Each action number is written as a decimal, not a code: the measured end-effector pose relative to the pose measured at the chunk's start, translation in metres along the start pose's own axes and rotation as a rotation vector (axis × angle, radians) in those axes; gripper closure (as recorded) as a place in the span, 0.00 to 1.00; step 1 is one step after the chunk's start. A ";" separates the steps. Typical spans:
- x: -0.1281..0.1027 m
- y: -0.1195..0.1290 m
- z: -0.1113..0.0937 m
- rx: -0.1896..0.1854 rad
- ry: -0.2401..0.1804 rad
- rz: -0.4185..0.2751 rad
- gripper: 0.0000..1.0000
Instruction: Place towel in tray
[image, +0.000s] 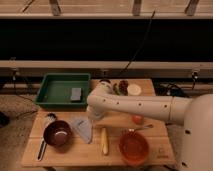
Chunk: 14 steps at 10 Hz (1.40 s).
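Note:
The towel (82, 128) is a pale grey-blue cloth lying crumpled on the wooden table (115, 155), left of centre. The green tray (52, 90) stands at the table's back left. My white arm reaches in from the right and bends down at the table's middle. The gripper (95, 116) hangs just right of the towel's upper edge, close above the table. I cannot tell whether it touches the towel.
A dark block (76, 94) lies in the tray. A maroon bowl (57, 134) and a ladle (42, 147) are left of the towel. A banana (104, 141), an orange bowl (134, 147) and an orange fruit (137, 119) are to its right. A dark cup and other small things stand at the back.

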 end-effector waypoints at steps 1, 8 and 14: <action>-0.003 -0.001 0.000 -0.003 0.000 -0.018 0.74; -0.007 -0.007 0.017 -0.044 -0.010 -0.099 0.20; -0.006 -0.011 0.034 -0.066 -0.002 -0.124 0.20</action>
